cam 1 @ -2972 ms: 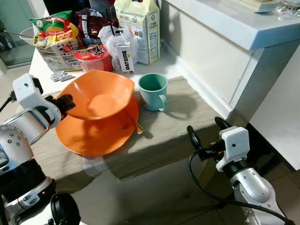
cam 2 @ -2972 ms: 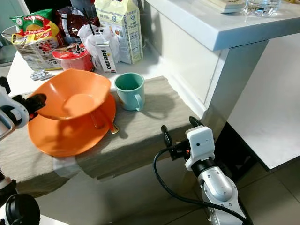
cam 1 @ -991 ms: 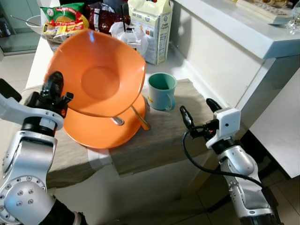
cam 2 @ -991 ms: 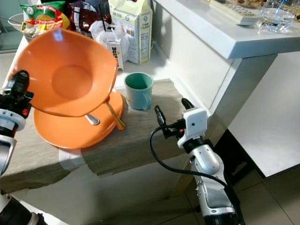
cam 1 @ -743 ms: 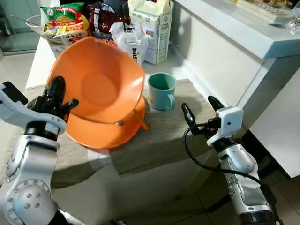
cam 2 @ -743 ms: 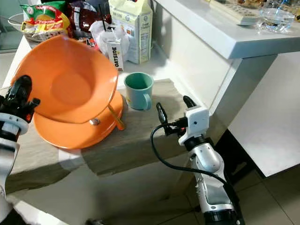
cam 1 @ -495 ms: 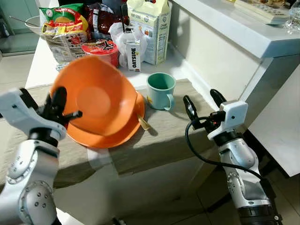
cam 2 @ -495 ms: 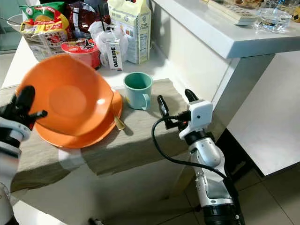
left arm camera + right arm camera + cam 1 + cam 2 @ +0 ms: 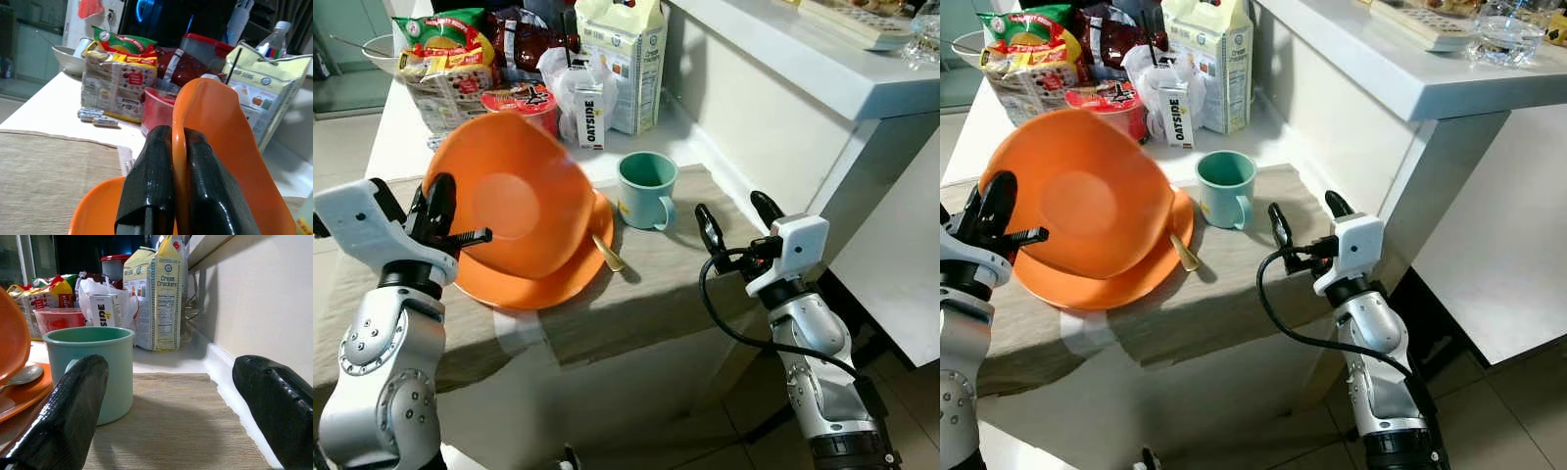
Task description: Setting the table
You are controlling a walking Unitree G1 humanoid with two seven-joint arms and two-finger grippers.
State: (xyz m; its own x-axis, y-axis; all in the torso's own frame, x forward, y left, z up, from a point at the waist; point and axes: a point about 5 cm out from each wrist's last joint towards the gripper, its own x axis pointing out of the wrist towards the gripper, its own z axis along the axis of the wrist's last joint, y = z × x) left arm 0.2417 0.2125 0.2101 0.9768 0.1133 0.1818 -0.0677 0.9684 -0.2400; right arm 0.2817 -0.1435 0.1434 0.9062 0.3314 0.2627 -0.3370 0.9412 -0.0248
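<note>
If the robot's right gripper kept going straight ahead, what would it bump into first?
Probably the teal mug: the open right gripper points along the table runner at it, slightly off centre, so one finger might just brush past.

A white counter point(image 9: 396, 137) runs back to a dim kitchen with pale green cabinets point(image 9: 347, 24). A beige runner point(image 9: 656, 284) covers its near end. A white raised ledge point(image 9: 783, 69) stands along the right. Below lie beige floor tiles point(image 9: 1518, 411) and dark shade
</note>
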